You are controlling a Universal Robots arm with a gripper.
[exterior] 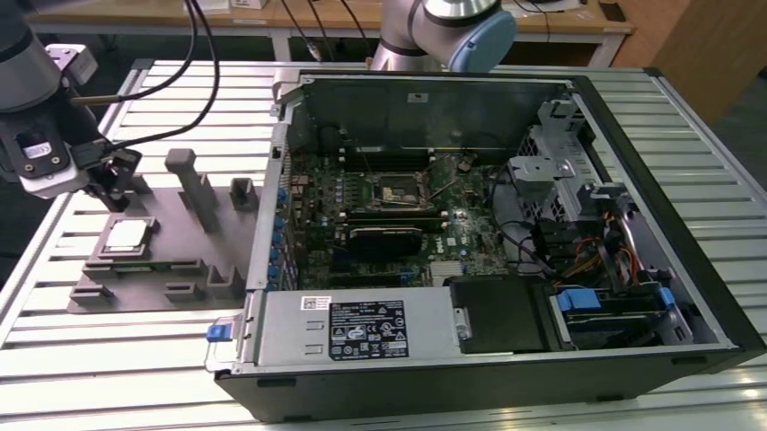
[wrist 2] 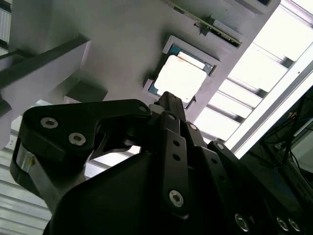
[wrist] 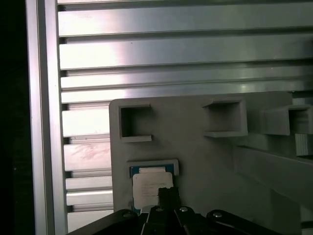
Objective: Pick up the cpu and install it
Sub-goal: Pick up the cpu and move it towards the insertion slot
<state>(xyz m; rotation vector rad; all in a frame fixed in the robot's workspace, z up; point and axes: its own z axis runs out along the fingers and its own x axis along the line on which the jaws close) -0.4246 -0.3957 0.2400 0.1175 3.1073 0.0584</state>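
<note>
By the slatted metal tabletop's [exterior: 120, 359] edge, the arm's black hand [exterior: 120, 197] points down, fingers closed on nothing, just above the pale silver square cpu [exterior: 126, 235].

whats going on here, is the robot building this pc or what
A robot arm's gripper hangs close over the cpu, which lies in its pocket on the grey fixture plate at the exterior view's left. The cpu is not lifted yet. Beside the plate, the open computer case lies on its side, and the socket on its board looks to have no chip in it.
</note>
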